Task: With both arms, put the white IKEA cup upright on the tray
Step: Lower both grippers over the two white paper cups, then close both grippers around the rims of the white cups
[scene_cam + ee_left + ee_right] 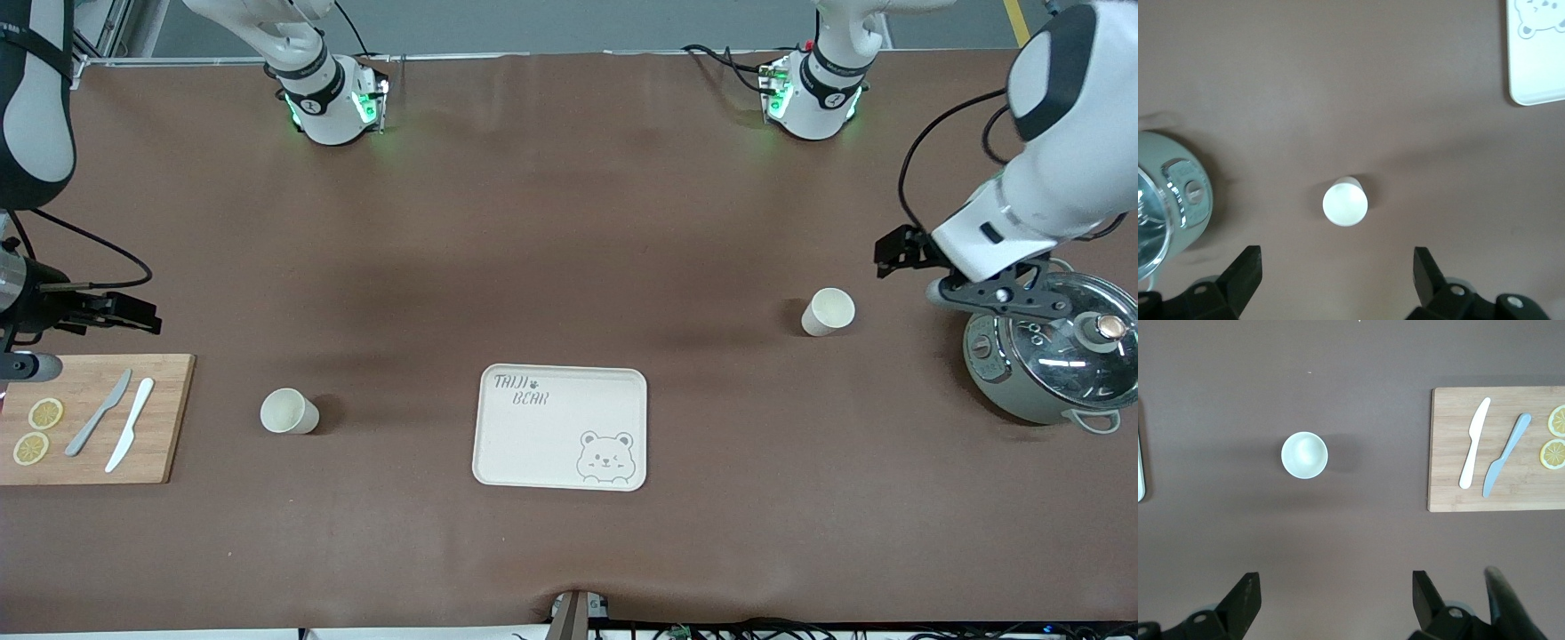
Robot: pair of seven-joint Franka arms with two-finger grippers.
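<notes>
Two white cups stand mouth up on the brown table. One cup [828, 312] [1345, 202] is toward the left arm's end, beside the pot. The other cup [289, 412] [1304, 455] lies between the cutting board and the tray. The cream tray [551, 444] [1538, 67] with the bear drawing lies in the middle, with nothing on it; only its edge [1140, 463] shows in the right wrist view. My left gripper [892, 250] [1338, 257] hangs open over the table between cup and pot. Open as well, my right gripper [133, 313] [1337, 581] hovers above the board's farther edge.
A grey-green pot [1049, 364] [1165, 200] with a glass lid stands at the left arm's end. A wooden cutting board [169, 418] [1511, 497] at the right arm's end carries two knives [114, 418] and two lemon slices [37, 431].
</notes>
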